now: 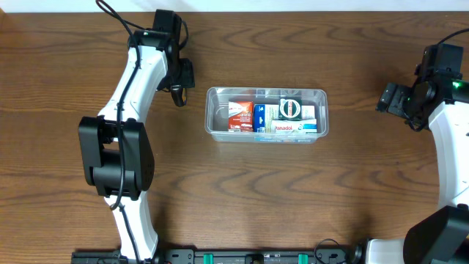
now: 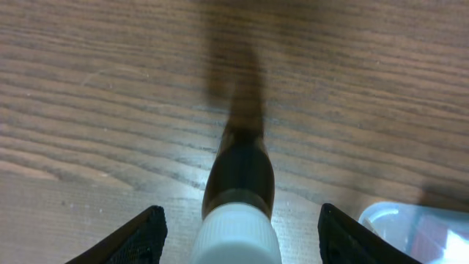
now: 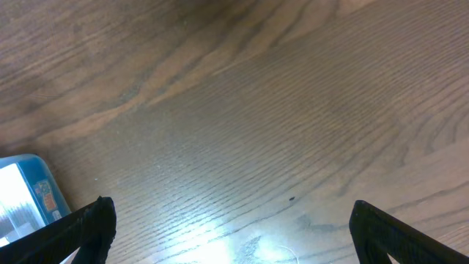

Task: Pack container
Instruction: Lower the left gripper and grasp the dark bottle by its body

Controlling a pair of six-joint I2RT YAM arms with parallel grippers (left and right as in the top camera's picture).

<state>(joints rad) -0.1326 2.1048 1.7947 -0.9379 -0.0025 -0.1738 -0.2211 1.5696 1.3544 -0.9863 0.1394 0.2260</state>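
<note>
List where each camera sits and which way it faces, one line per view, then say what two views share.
Overhead: fixed above the table, looking straight down; shows the left arm, the right arm, the left end effector, the right end effector and the container.
Left wrist: on the left arm, looking down past its own fingertips at a white-capped bottle between them.
Right wrist: on the right arm, looking past its spread fingertips at the tabletop wood.
Shared: both wrist views catch a corner of the container.

Only one word could be read: "Panadol", printed on a white box [image 1: 292, 128] lying inside the container [image 1: 211, 110]. The print on the other boxes [image 1: 240, 116] there was too small to make out.
</note>
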